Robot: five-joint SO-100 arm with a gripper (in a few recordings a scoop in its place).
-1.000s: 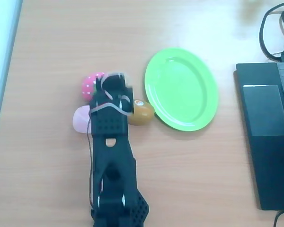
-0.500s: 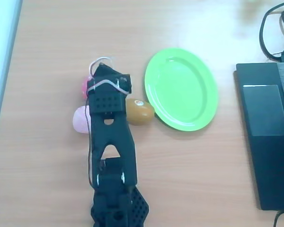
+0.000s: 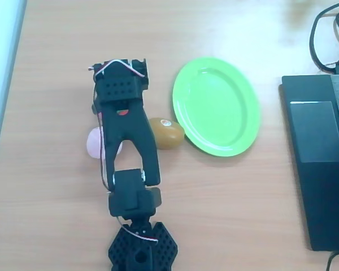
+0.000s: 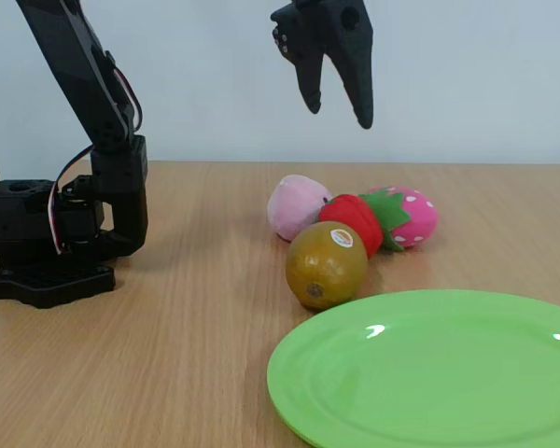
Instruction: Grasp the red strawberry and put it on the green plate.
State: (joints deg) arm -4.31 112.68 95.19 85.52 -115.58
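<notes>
In the fixed view the red strawberry (image 4: 353, 222) lies on the table between a pale pink peach (image 4: 297, 205) and a dotted pink strawberry (image 4: 411, 217), just behind a brown kiwi (image 4: 327, 264). My gripper (image 4: 338, 110) hangs high above these fruits, open and empty, with its fingers pointing down. The green plate (image 4: 429, 373) lies in front of the fruits. In the overhead view the arm (image 3: 120, 90) covers the strawberries; a sliver of the red strawberry (image 3: 122, 112) shows through a gap in it. The green plate (image 3: 216, 105) lies to the right.
The kiwi (image 3: 165, 132) touches the plate's left rim and the peach (image 3: 93, 142) peeks out left of the arm. A black laptop (image 3: 322, 147) and cables (image 3: 327, 39) take up the right edge. The arm's base (image 4: 47, 243) stands at the bottom.
The gripper has swung a little to the left in the overhead view, the arm stretching out. The pink strawberry is now covered by the arm. No fruit has moved.
</notes>
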